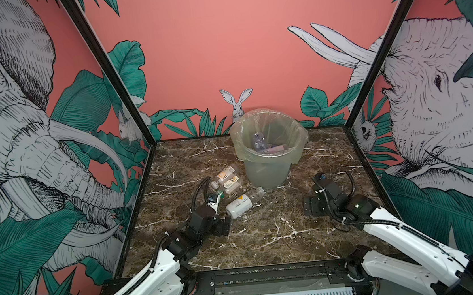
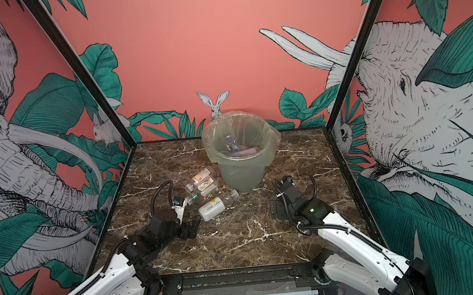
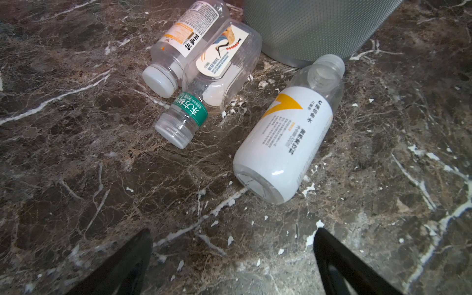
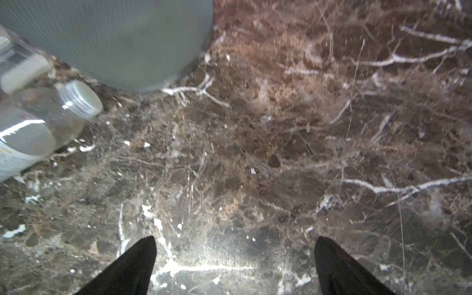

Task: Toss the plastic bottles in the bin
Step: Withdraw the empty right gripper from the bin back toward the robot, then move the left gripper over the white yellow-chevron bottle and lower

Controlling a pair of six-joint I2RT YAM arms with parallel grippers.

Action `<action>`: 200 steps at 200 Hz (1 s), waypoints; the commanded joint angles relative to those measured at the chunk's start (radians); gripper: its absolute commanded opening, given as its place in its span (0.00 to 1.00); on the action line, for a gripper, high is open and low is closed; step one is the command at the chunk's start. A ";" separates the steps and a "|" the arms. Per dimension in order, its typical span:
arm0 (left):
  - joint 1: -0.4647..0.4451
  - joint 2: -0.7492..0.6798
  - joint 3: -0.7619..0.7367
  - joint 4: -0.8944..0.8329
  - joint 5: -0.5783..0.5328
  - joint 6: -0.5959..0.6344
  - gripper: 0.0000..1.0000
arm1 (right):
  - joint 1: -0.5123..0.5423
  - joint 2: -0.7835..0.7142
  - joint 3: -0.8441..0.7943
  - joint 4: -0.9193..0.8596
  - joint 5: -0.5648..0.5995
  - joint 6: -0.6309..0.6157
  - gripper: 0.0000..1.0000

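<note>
The bin (image 1: pixel 264 172) is standing on the brown stone table (image 1: pixel 268 239), near its far edge. Some bottles (image 1: pixel 261 143) are already lying inside the bin.

Three more bottles are lying on the table just beside the bin, all on the left arm's side of it. The big bottle (image 3: pixel 288 138) with the white and yellow label is lying with its cap end right next to the bottom of the bin. The orange-label bottle (image 3: pixel 184 40) and the bird-label bottle (image 3: pixel 222 66) are lying side by side, touching each other, close to the bin too. Their caps are pointing away from the bin. The bird-label bottle is wearing a green band around its neck.

The left claw (image 3: pixel 233 235) is hanging low over the table, and the three bottles are lying between it and the bin. Its two fingers are standing wide apart and are holding nothing.

The right claw (image 4: pixel 235 240) is hanging low on the right arm's side of the bin, near it but not touching. Its fingers are standing wide apart too, with nothing between them.
</note>
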 commanded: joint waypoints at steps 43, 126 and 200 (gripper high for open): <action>-0.001 0.107 0.168 -0.053 0.062 0.025 1.00 | 0.000 -0.030 -0.145 0.053 0.028 0.044 0.99; -0.001 0.331 0.426 -0.166 0.175 0.071 1.00 | 0.000 -0.096 -0.162 0.026 0.090 0.022 0.99; -0.001 0.566 0.665 -0.377 0.181 0.148 1.00 | -0.001 -0.088 -0.170 0.041 0.089 0.019 0.99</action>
